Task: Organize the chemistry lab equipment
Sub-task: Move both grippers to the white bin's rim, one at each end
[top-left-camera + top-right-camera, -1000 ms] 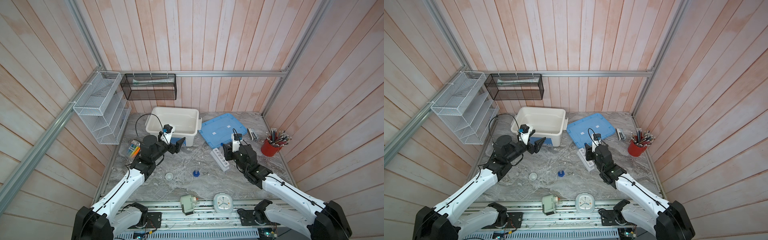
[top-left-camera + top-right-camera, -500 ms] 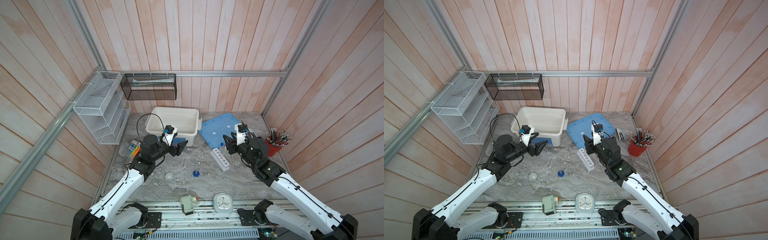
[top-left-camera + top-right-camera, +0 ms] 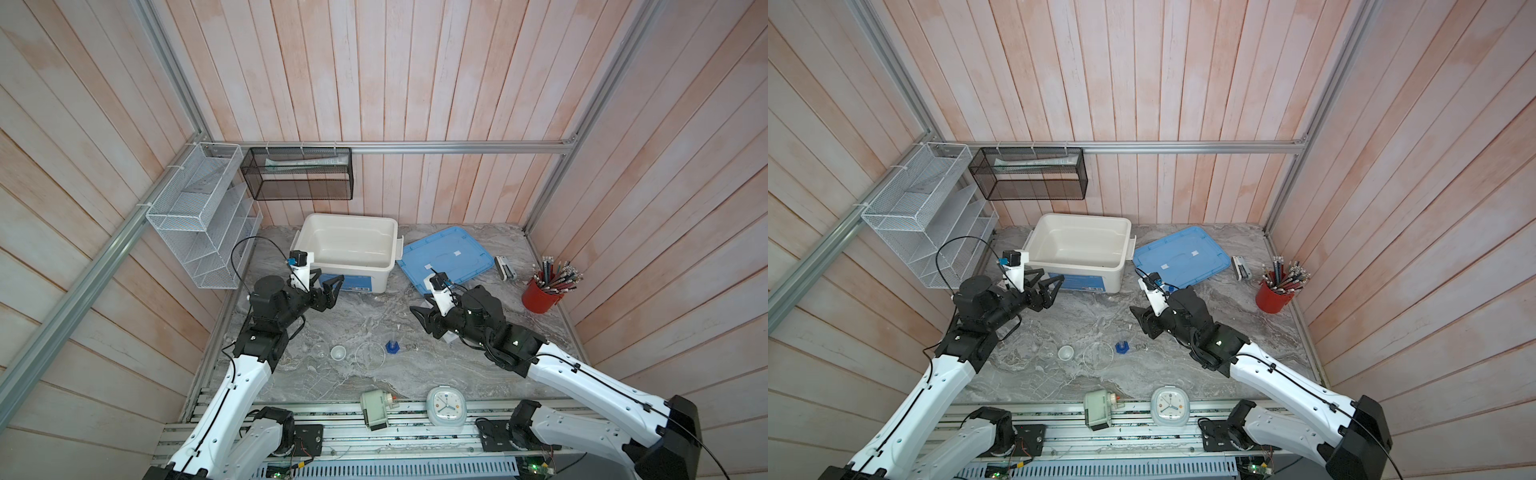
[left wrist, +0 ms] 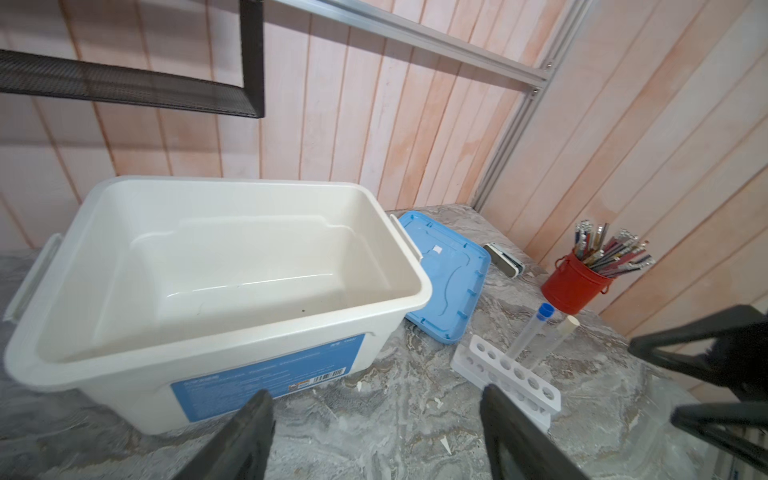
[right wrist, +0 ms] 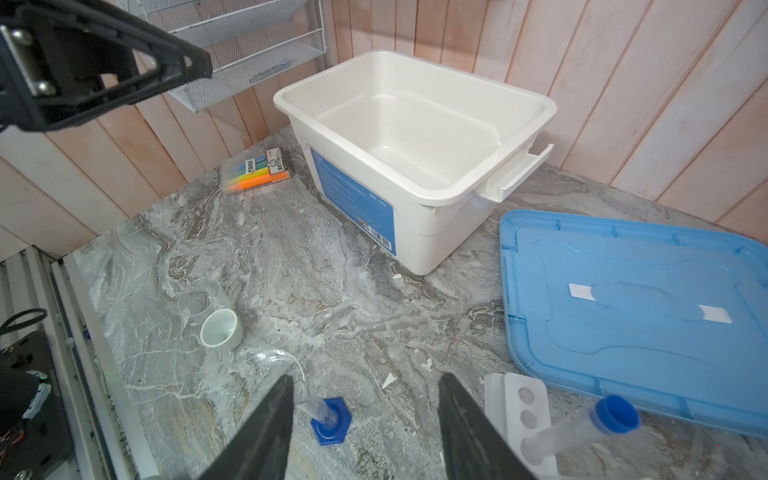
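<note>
Hovering over the surface, the left gripper and the right gripper both stand spread and empty, the white six-hole rack just beside the latter.

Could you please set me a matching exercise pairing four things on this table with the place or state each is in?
Things:
1. blue-capped tube
2. bin
3. lid
4. red cup

Place or state:
a. holds pencils
b. set in the rack
c. lies flat on the table
d. open, with nothing in it

Pairs: 1-b, 2-d, 3-c, 4-a
</note>
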`<state>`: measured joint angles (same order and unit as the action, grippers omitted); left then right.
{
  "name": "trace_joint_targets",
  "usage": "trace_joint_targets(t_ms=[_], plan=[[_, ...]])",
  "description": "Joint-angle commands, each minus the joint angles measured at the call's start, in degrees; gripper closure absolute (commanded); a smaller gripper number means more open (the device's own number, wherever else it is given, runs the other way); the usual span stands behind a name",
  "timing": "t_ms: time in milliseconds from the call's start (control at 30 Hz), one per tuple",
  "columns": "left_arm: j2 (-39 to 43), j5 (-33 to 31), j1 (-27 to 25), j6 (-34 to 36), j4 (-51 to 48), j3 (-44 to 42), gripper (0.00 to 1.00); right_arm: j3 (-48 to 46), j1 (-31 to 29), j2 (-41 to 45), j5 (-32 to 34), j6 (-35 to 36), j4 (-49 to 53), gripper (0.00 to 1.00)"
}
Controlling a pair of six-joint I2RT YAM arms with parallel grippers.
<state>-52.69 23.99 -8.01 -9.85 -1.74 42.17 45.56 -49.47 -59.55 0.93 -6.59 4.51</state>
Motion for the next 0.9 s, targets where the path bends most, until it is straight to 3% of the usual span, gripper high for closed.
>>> trace_joint_targets(t_ms=[0, 267, 567, 867], plan=[[-0.80, 0.62, 2.86, -3.60, -1.13, 2.30, 0.21, -1.59, -2.12, -1.45, -0.99, -1.67, -1.25, 0.41], [-4.94, -2.24, 9.86, -6.22, -2.50, 5.42, 0.21, -1.35, -6.45, -7.30, 1.57, -1.24, -2.54, 0.38], [-10.53, -11.01, 10.91, -9.31, -2.04, 7.02, 0.23, 1.55, -6.74, -12.20, 5.41, -0.53, -7.67, 0.39], [-17.48, -13.91, 11.83, -9.82, -2.36, 13.07, 0.23, 19.45, 3.66, -20.54, 4.79, -9.82, -5.69, 0.40]])
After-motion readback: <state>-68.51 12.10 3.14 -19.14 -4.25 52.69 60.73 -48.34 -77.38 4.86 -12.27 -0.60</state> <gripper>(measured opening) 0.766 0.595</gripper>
